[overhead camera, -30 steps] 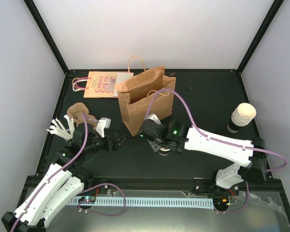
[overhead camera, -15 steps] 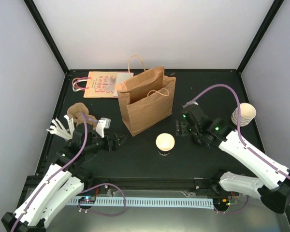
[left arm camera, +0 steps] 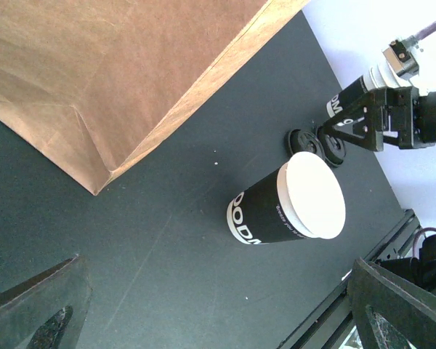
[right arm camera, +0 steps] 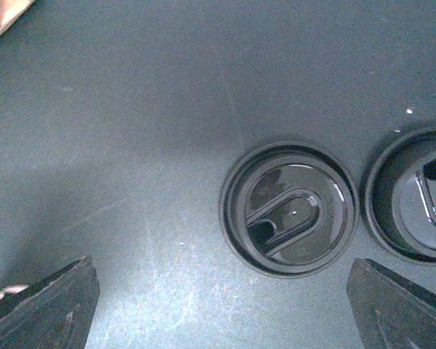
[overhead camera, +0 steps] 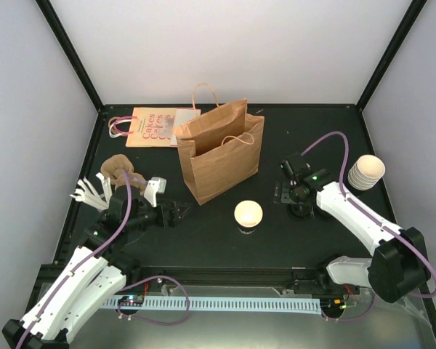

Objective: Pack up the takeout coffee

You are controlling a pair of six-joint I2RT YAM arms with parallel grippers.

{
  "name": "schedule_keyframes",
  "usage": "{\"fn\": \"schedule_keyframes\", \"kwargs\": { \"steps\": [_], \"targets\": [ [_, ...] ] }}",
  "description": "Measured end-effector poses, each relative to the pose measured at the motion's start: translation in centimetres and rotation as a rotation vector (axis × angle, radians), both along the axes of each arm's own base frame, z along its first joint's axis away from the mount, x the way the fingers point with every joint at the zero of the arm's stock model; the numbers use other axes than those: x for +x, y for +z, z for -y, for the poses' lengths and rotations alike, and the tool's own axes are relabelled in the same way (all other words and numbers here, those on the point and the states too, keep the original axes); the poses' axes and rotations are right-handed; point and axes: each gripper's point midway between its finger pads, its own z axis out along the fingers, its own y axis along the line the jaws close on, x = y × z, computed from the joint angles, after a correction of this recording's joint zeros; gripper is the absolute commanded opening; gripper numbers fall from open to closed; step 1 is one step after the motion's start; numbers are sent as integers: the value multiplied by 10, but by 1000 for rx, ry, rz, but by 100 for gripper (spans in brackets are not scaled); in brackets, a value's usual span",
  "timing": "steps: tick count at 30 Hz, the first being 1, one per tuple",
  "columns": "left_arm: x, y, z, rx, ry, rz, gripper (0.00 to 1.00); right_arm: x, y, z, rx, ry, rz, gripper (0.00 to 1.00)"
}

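Here, glossy round lid (right arm camera: pixel 289 216), tapered paper cup (overhead camera: pixel 248 213)

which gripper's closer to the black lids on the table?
Right. The right gripper hovers open over the black lids; the left gripper sits across the table, beyond the lidless cup.

The paper bag (overhead camera: pixel 219 153) was plain kraft brown, standing on a matt black table (overhead camera: pixel 312 131). In front of the bag, the cup (left arm camera: pixel 287 205) had a black wall with white lettering and a cream-white top. To the bag's right, a lid (right arm camera: pixel 289 209) was glossy black, and so was a second lid (right arm camera: pixel 414 196). Farther right, the stack of cups (overhead camera: pixel 367 172) was cream. Behind the bag on its left, a flat bag (overhead camera: pixel 154 127) was tan with pink lettering and pink handles. Left of the bag, the pulp trays (overhead camera: pixel 120 167) were dull brown. A cable (overhead camera: pixel 334 139) right of the bag was purple.
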Motion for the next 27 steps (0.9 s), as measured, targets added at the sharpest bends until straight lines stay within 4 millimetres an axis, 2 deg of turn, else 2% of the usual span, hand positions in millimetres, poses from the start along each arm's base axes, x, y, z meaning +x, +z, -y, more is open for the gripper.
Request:
{"fn": "schedule_keyframes", "kwargs": {
  "steps": [15,27],
  "targets": [
    [0,-5,0,4,0,-9,99,6,-36,32,-69,-246,-94,90],
    [0,-8,0,2,0,-7,99,10,-59,45,-43,-330,-146,87]
  ]
}}
